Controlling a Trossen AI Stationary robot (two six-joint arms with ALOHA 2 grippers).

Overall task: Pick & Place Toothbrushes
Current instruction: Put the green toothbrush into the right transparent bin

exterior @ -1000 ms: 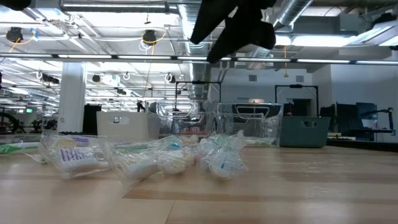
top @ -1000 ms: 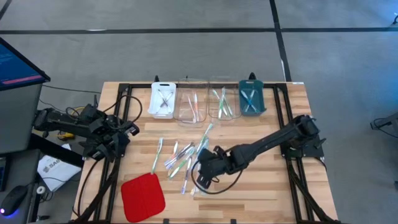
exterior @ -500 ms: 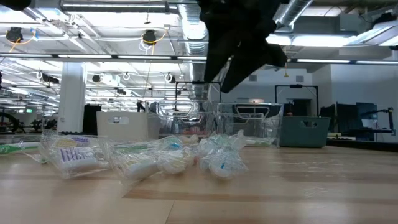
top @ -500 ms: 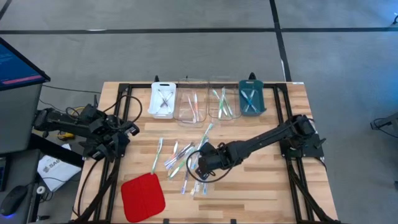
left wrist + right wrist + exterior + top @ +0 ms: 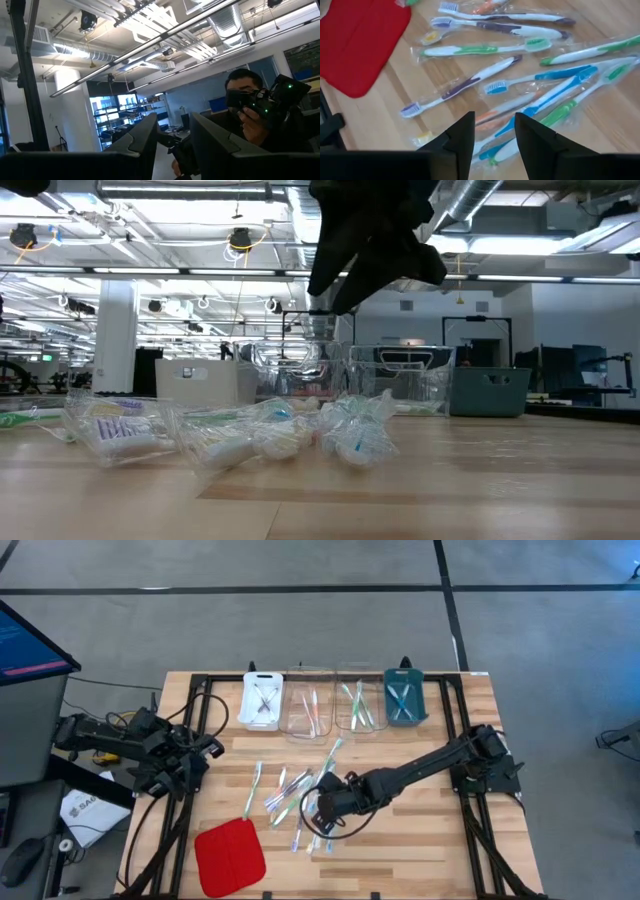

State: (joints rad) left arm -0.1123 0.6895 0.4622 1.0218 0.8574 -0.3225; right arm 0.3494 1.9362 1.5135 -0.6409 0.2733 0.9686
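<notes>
Several toothbrushes in clear wrappers lie loose on the wooden table near its middle; the right wrist view shows them close up, among them a purple one and a blue one. My right gripper hangs open above the near right side of this pile, slanting down, its fingers clear of the brushes; in the high view my right gripper sits over the pile's edge. My left gripper waits open at the table's left edge, pointing up into the room, and holds nothing.
Along the far edge stand a white tray, two clear trays and a teal tray, each with a few brushes in it. A red square pad lies at the near left. A person shows beyond the table.
My right gripper has rolled a little about its own pointing line while hanging over the pile of toothbrushes. The brushes lie as before.
</notes>
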